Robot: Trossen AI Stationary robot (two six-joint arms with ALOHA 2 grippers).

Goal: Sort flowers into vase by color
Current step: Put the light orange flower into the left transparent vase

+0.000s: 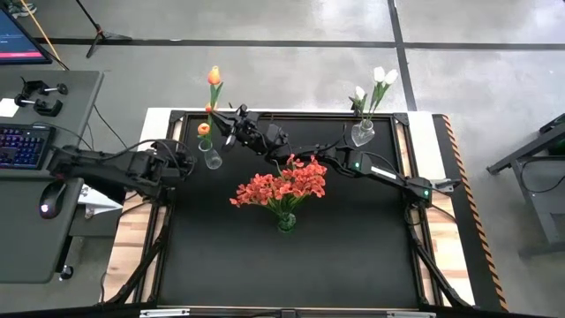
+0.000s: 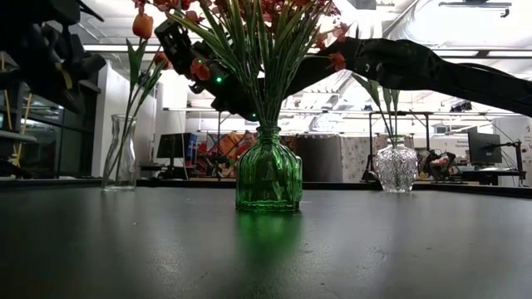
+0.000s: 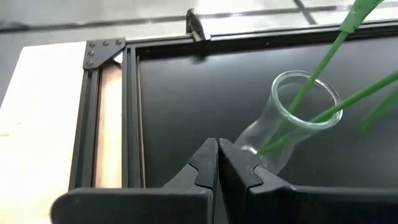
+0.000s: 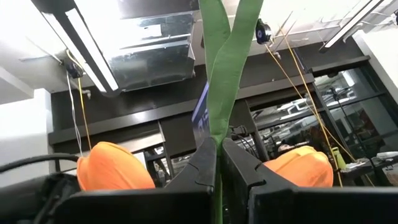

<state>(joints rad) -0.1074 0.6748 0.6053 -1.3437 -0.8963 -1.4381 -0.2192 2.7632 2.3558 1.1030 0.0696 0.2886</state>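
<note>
Closest to the low camera stands the green glass vase [image 2: 268, 178], mid-table, packed with bushy red-orange blossoms [image 1: 282, 185] too many to count. Beyond it the right gripper [image 4: 217, 152] has reached across to the far left of the table, its jaws pinched tight on the green stem [image 4: 219, 87] of an orange tulip, directly above the slim clear vase [image 1: 210, 157], with orange tulip heads either side of its fingers. These flowers look light and springy, so I'd judge a hold low on the stem, below the leaves, steadies them best; the glass vases seem tippable. I count two, possibly three, orange tulips [image 1: 214, 77] at that vase, though the arm hides part of them, and three white tulips [image 1: 380, 79] in the cut-glass vase [image 1: 363, 132] at the far right. The left gripper [image 3: 217, 163] waits just beside the slim vase, jaws pressed together, holding nothing.
</note>
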